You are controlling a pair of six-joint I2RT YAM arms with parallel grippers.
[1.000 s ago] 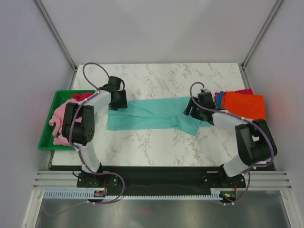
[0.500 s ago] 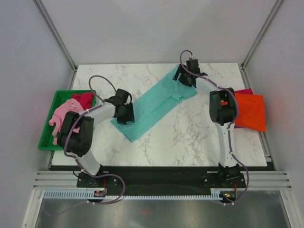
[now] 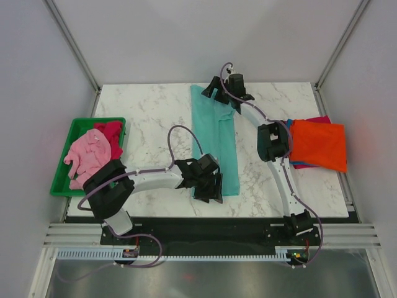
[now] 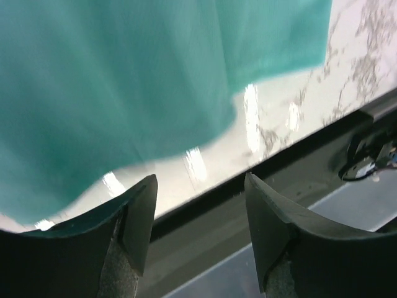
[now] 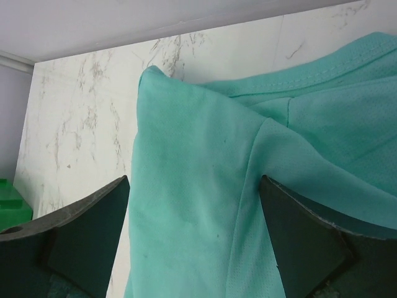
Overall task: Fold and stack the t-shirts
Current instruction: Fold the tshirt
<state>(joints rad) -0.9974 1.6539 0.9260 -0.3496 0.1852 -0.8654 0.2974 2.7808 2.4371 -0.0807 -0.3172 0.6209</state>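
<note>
— Where is the left gripper [image 4: 200,180]?
— Low over the near edge of the table [image 3: 155,112], its fingers apart with nothing between them. The near hem of the teal shirt [image 3: 214,136] lies on the marble just beyond its fingertips.
— And off to its sides?
— To its left and a little farther out, a green tray [image 3: 59,180] holds a crumpled pink shirt [image 3: 87,155] and a red shirt [image 3: 111,131]. Well off to its right sits a folded stack. An orange shirt [image 3: 319,144] is on top, and a blue shirt [image 3: 287,130] and a magenta shirt [image 3: 319,118] show at the edges beneath it.
— How does the teal shirt run?
— As a long narrow strip, straight away from the left gripper to the right gripper [image 5: 193,183] at the far edge.
— Is that one clamped?
— No. Its fingers stand wide, with the shirt's far end bunched in the gap between them and one fold raised near its right finger.
</note>
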